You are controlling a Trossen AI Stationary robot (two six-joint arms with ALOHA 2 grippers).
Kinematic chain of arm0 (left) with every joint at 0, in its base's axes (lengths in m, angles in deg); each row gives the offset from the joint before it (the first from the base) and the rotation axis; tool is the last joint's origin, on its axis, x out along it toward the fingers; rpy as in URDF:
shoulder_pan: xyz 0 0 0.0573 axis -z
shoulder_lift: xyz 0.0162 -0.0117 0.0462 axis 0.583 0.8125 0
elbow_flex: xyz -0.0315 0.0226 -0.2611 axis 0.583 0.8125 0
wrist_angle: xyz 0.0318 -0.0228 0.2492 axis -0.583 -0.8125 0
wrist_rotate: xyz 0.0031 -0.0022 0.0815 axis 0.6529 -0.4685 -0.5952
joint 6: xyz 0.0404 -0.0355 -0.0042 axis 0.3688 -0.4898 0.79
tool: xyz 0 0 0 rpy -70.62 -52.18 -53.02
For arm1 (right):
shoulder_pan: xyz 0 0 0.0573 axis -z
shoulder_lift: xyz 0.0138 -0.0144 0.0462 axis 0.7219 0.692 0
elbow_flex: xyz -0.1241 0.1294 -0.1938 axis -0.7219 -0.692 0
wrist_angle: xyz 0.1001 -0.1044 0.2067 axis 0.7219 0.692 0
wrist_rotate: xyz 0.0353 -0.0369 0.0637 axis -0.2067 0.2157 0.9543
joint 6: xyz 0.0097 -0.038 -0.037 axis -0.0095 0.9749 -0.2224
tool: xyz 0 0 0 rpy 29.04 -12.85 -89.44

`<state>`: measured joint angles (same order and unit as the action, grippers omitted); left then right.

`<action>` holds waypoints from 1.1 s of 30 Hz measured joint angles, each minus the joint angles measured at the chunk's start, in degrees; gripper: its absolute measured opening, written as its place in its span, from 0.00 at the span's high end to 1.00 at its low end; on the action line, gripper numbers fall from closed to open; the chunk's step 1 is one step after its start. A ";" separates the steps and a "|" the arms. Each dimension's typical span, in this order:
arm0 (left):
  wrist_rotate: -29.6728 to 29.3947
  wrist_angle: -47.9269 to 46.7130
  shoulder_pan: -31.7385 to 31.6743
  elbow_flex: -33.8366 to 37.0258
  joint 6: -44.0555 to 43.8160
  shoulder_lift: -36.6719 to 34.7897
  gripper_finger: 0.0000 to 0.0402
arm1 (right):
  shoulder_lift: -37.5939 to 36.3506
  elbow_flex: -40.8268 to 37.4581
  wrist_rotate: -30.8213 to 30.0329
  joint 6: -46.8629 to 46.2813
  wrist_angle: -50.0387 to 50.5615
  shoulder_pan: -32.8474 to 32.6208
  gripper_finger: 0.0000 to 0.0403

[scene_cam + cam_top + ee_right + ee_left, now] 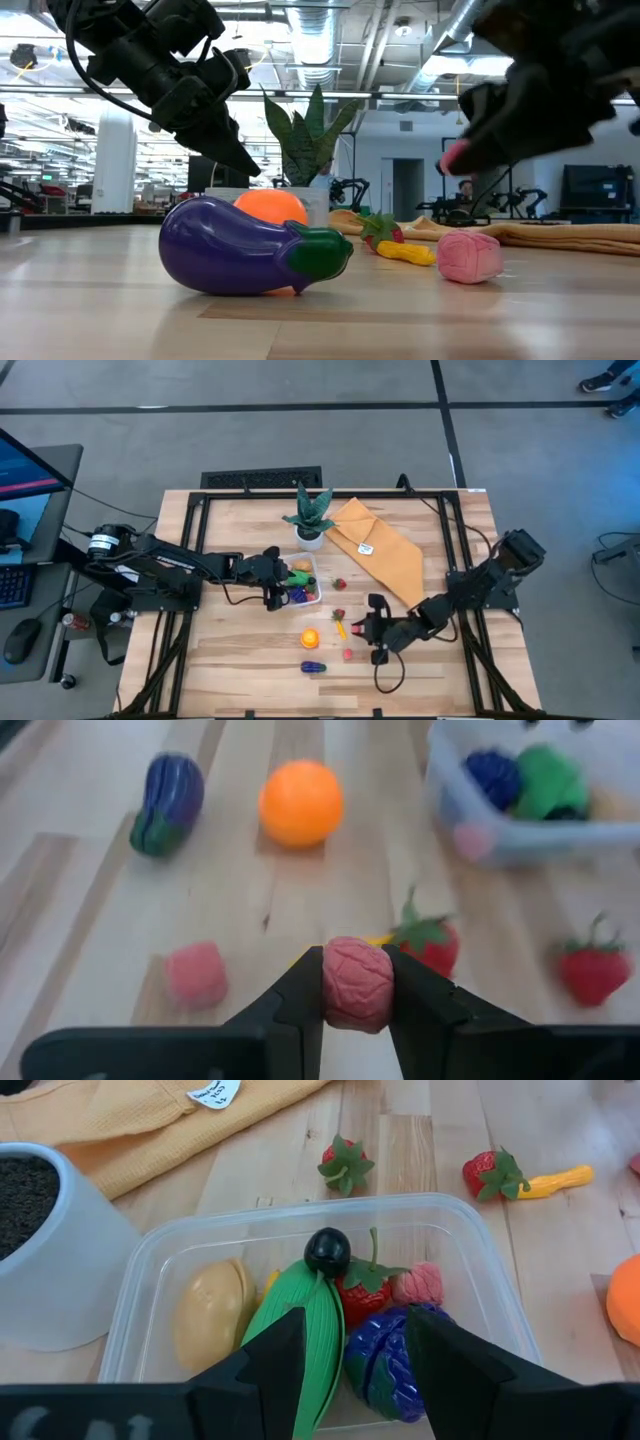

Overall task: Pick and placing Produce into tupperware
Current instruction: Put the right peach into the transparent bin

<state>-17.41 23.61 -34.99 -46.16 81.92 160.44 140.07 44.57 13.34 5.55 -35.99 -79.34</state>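
— Several produce pieces inside the tupperware (470, 1285): green corn (300, 1330), yellow piece (210, 1312), red strawberry (362, 1292), purple piece (392, 1360), black berry (327, 1250). Left pincer (352, 1370)?
— Released, above it. Right pincer (355, 995) clenched on a pink piece (355, 983) over the counter (240, 650).

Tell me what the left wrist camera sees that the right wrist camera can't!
Only the left wrist view shows the white plant pot, the yellow cloth and the open left gripper over the tupperware. Only the right wrist view shows the purple eggplant and the right gripper squeezing a pink lump. Both show the tupperware and the orange.
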 joint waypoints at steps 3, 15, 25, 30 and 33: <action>0.00 0.01 0.00 0.00 0.02 0.02 0.60 | -2.37 0.00 -0.19 3.46 -0.16 0.74 0.79; 0.00 0.14 0.28 0.00 3.11 0.00 0.60 | -6.75 0.02 -0.11 14.86 -0.87 8.92 0.79; 0.00 0.04 2.14 -0.02 7.57 -2.08 0.60 | -6.31 0.07 4.93 19.34 -4.86 16.69 0.79; -0.02 -4.17 2.95 -0.02 7.58 -8.27 0.60 | -6.31 0.07 8.26 21.96 -8.34 18.85 0.79; -0.02 -8.74 4.08 -0.02 7.49 -13.84 0.60 | -6.31 0.07 9.95 22.70 -9.86 20.13 0.79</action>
<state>-17.43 14.86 -30.92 -46.19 89.41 146.60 133.76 44.64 23.30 28.26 -45.85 -59.20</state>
